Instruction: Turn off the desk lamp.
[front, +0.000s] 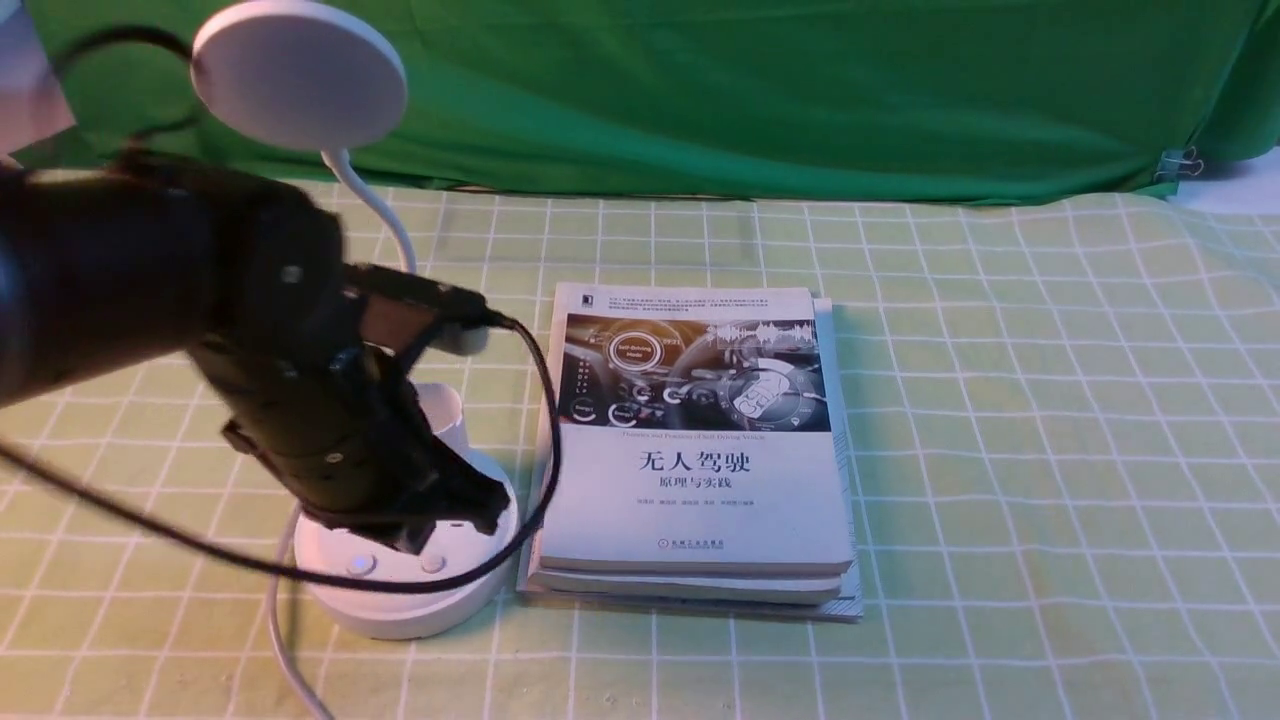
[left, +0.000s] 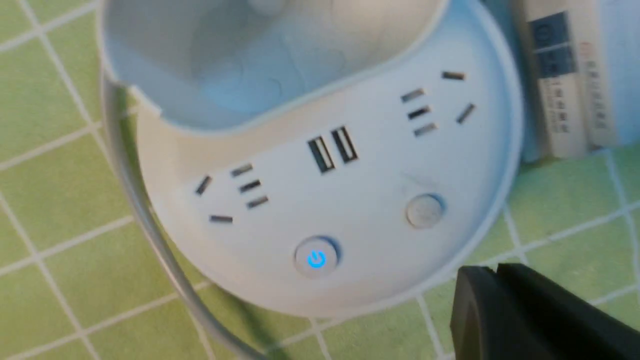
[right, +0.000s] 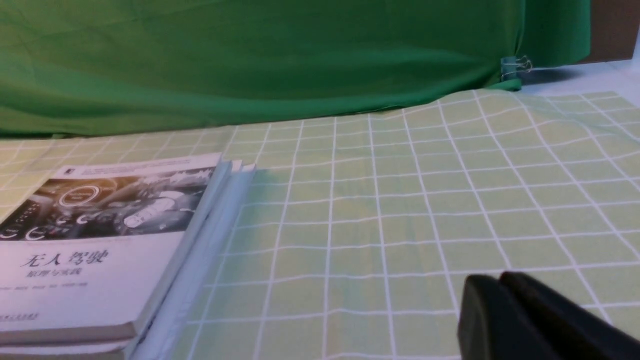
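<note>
since the glowing blue power symbol suggested power was on, we read the black left gripper (left: 496, 271), fingertips pressed together, as posed over the base for a button press. the white plastic desk lamp (front: 405, 612) stood on the left, beside the stacked paperback books (front: 690, 500), buttons facing us for access. the black right gripper (right: 500, 280), also pinched closed on nothing, probably wasn't needed.

Blue power symbol on a button (left: 316, 257); "无人驾驶 原理与实践" and "Self-Driving Mode" on the top book (front: 695, 500).
</note>
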